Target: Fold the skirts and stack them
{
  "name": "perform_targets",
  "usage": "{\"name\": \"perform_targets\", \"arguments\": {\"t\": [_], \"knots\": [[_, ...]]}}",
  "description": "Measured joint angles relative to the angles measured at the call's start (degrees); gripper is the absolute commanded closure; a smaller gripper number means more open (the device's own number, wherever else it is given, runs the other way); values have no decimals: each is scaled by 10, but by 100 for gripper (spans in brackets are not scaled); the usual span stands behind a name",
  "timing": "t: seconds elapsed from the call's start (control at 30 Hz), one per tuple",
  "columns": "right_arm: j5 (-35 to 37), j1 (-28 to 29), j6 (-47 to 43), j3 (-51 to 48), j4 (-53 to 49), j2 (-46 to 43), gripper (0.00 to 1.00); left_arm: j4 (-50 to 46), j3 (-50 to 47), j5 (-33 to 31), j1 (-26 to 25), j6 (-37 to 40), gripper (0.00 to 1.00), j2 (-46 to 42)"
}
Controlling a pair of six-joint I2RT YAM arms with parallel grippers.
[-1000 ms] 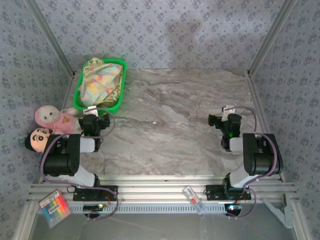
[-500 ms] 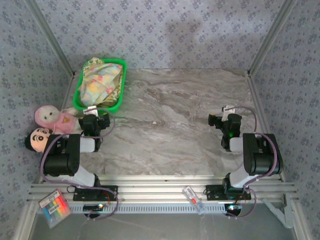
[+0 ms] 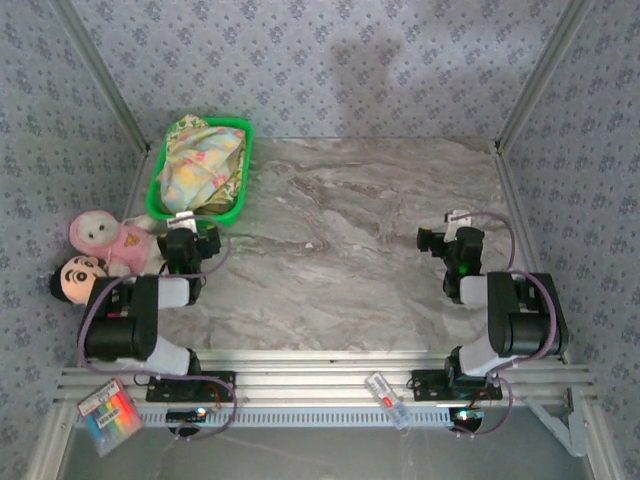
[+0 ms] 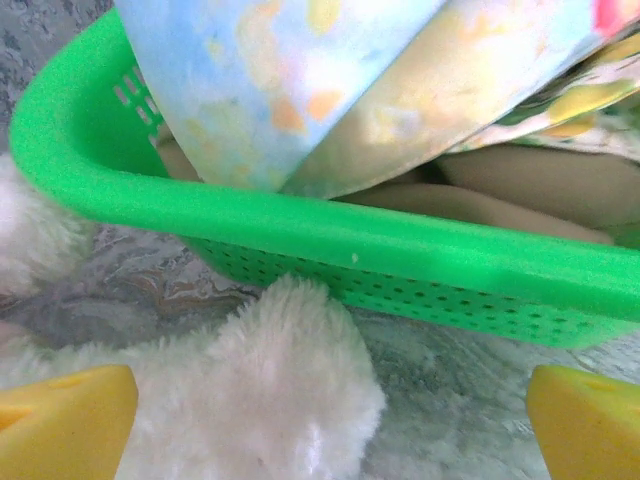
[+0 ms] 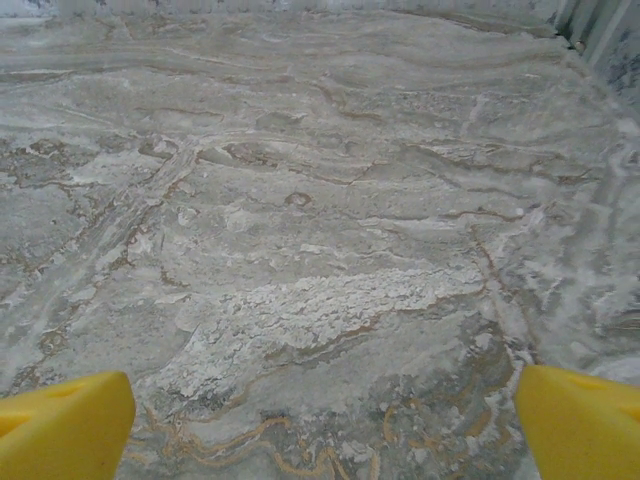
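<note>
Looking down from above, the skirts (image 3: 203, 163) lie heaped in a green basket (image 3: 156, 188) at the far left of the marble table (image 3: 350, 250), a pastel print on top. The left gripper (image 3: 183, 222) sits just short of the basket's near rim, its jaws spread wide and empty, with two plush dolls (image 3: 100, 240) beside its arm. The right gripper (image 3: 450, 228) hangs over bare table, well apart from the basket, equally wide open and holding nothing.

At the left wrist, yellow fingertips (image 4: 65, 420) frame the basket's near wall. The pastel skirt (image 4: 280, 70) bulges above the rim, with a floral one (image 4: 590, 95) and an olive one (image 4: 520, 190) tucked under it. White plush fur (image 4: 280, 400) lies between the fingers and the basket.

At the right wrist, the parted fingertips (image 5: 65, 425) point across marble alone.

No skirt is out yet, so the job looks to be at its start: fetching the first one. The next move probably calls for the left gripper to rise over fur and rim, close on the pastel cloth, and draw it onto open table.
</note>
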Motion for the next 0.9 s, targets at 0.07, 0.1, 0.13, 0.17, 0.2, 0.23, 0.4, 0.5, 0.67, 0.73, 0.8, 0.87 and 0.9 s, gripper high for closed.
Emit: {"name": "perform_targets", "arguments": {"t": [0.07,0.1,0.13,0.17,0.2,0.23,0.4,0.5,0.67,0.73,0.8,0.87,0.9], "knots": [[11,10,-3,1,-28,-44,0,-51,2,-8,-5,-7,0,-68],[17,17,-5,3,-45,-72,0,-74,2,-16,-7,-16,0,-109],[22,23,-3,7,-60,-93,0,-92,2,-26,-8,-24,0,-142],[27,28,1,14,-76,-116,0,-117,3,-40,-10,-38,0,-183],[31,32,9,22,-89,-134,0,-145,5,-54,-11,-55,0,-219],[35,34,20,30,-101,-148,0,-173,10,-67,-11,-71,0,-245],[73,37,116,74,-145,-184,0,-365,114,-114,2,-181,0,-303],[101,37,190,107,-199,-184,0,-472,238,-102,40,-239,0,-243],[102,23,290,145,-260,-174,0,-600,467,-61,73,-269,0,-51],[88,16,315,158,-283,-163,0,-646,539,-39,73,-265,0,23],[72,12,329,169,-303,-156,0,-688,603,-17,73,-258,0,89],[57,12,337,174,-317,-153,0,-725,666,4,73,-250,0,150],[48,12,341,177,-324,-152,0,-743,698,14,72,-248,0,181]]}}
